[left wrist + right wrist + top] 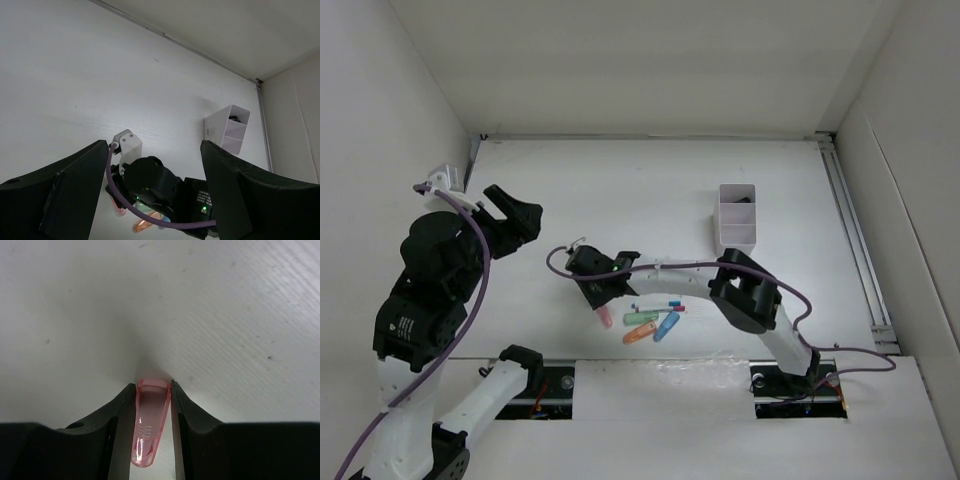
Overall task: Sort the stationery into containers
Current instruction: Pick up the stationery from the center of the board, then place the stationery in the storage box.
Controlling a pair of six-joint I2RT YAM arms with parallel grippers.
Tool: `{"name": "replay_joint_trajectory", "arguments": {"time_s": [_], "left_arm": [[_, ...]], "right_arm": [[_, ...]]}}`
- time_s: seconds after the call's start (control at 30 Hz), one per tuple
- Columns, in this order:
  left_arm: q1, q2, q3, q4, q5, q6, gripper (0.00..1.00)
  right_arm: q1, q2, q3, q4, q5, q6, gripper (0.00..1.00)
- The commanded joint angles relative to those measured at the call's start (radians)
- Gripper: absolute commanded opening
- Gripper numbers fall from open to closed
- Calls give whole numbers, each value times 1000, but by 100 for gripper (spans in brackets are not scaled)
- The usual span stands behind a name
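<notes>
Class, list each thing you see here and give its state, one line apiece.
left pincer: open, empty.
right pincer: shut on pink marker.
pink marker: gripped.
white box: upright, open-topped.
green marker: lying on table.
orange marker: lying on table.
blue marker: lying on table.
thin pen: lying on table.

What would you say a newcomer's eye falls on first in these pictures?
The pink marker pinched in the right gripper, near the scene's centre. Just right of it lies a loose cluster of coloured markers, and the white box stands farther back on the right. The left gripper hangs open, raised at the left.
</notes>
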State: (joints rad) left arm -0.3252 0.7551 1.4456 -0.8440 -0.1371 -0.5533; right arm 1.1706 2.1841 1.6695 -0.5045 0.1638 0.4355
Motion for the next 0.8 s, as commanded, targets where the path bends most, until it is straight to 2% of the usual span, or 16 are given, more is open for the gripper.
{"name": "replay_joint_trajectory", "arguments": {"time_s": [0.0, 0.13, 0.17, 0.3, 0.4, 0.6, 0.77], "left_arm": [[2, 6, -36, 62, 59, 16, 72], [2, 6, -132, 132, 152, 6, 72], [2, 6, -154, 158, 165, 6, 72], [2, -3, -243, 218, 231, -5, 72], [2, 6, -297, 264, 264, -5, 72], [2, 35, -335, 296, 307, 4, 72], [2, 35, -356, 306, 307, 4, 72]], "right_arm": [[-61, -70, 1, 41, 54, 78, 16], [-230, -252, -39, 116, 149, 143, 16], [-314, -327, -68, 129, 172, 152, 16], [-509, -484, -151, 236, 284, 172, 16], [-622, -526, -194, 291, 368, 184, 15], [-721, -569, -293, 386, 571, 193, 11], [-730, -632, -430, 460, 620, 229, 11]]}}
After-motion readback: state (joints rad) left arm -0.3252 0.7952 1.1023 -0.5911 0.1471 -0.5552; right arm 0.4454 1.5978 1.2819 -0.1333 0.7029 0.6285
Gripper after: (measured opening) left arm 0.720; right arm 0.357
